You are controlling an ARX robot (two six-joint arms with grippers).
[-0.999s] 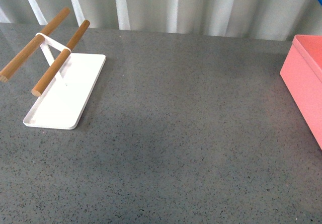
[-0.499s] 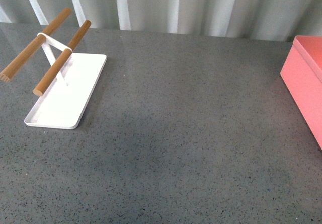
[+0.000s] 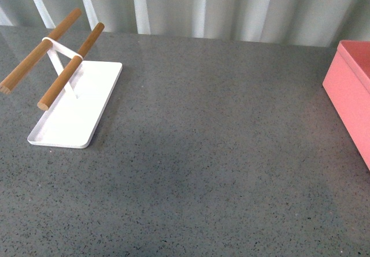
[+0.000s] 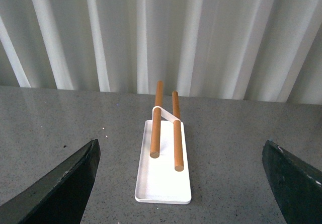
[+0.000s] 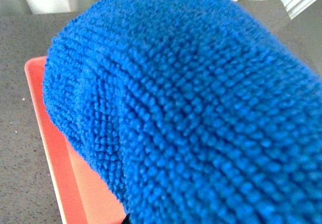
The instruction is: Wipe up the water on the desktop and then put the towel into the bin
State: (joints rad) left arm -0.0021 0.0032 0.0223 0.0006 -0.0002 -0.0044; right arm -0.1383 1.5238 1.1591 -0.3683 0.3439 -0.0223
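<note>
Judging by the dry-looking tabletop (image 3: 219,153), the wiping seemed done and binning under way: the towel (image 5: 191,108) hung over the bin (image 5: 50,128), hiding the right hand's grip beyond telling, the left hand (image 4: 179,146) spread empty, so release looked next.

Left end effector (image 4: 179,151) has its two dark fingers (image 4: 65,183) spread wide apart. The right end effector is hidden; neither arm shows from the front.

The front view looks down across the counter (image 3: 219,170), sharing the white tray (image 3: 75,124) with the low, forward-facing left wrist view; the right wrist view, pressed against the towel (image 5: 201,113), seemingly hangs over the bin (image 5: 55,163).
</note>
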